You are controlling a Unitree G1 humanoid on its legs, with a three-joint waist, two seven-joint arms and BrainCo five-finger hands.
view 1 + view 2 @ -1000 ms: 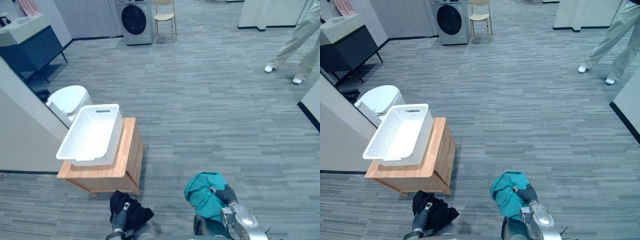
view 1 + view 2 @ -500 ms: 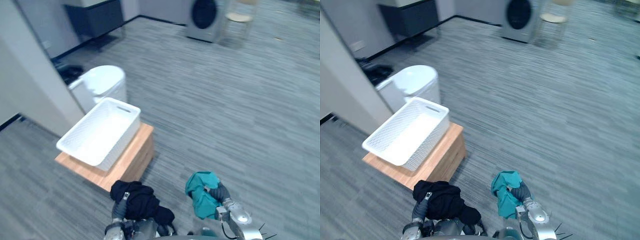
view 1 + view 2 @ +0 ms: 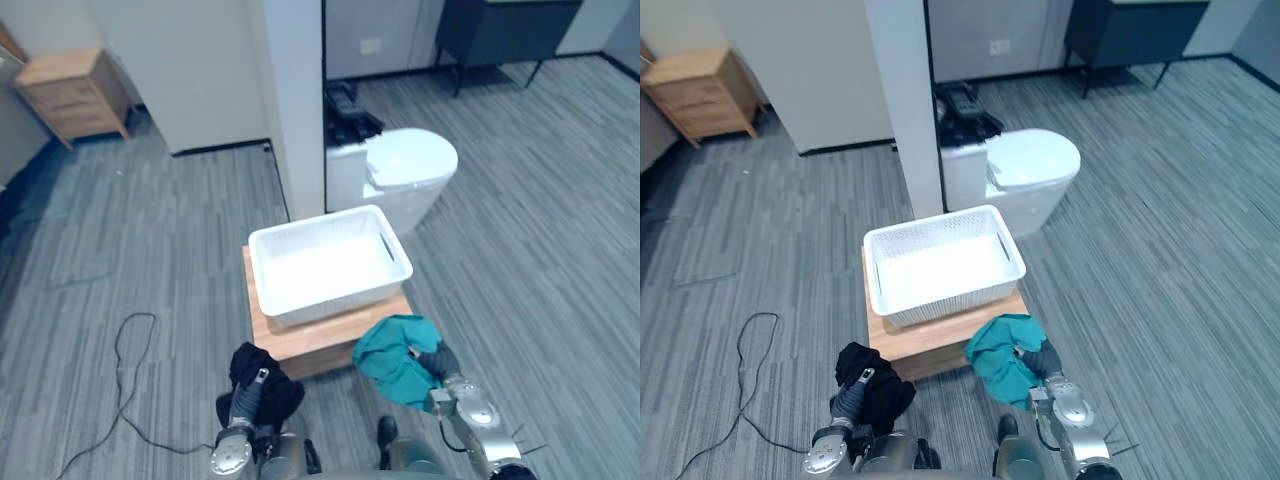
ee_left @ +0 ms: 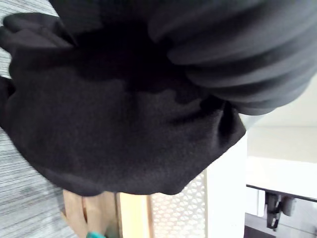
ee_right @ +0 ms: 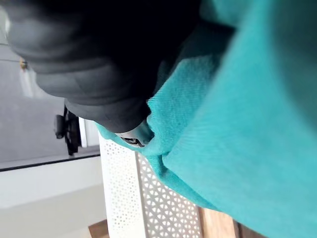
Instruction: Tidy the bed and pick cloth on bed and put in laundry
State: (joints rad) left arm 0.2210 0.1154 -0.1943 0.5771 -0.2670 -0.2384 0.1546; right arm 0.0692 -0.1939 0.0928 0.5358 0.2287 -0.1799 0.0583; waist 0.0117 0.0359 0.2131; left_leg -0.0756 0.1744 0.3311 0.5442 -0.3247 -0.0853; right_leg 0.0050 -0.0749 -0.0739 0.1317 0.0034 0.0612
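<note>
Two bundles of cloth are held clear of the floor in the head views, both on the robot's side of the white basket (image 3: 328, 262). That basket sits on a low wooden desk (image 3: 310, 338), and just past its far rim stand a white toilet (image 3: 405, 170) and the end of a pale wall (image 3: 295, 110). The black cloth (image 3: 265, 370) hangs near the basket's left front corner, in front of the desk, bunched over the left hand (image 3: 243, 412). The teal cloth (image 3: 392, 350) is near the basket's right front corner, its upper edge overlapping the desk's corner, gathered at the right hand (image 3: 441, 361). Well left of the basket stands a small wooden cabinet (image 3: 75, 90).

From the left wrist, the black cloth drapes over most of the view ahead of the hand, and that hand is clenched. The basket's perforated wall and the desk's edge show just beyond the cloth's hem.

From the right wrist, the fingers (image 5: 137, 135) curl into the teal cloth, one silver piece pressed into a fold. The basket's perforated side shows just beyond the cloth, with the desk's wood next to it.
</note>
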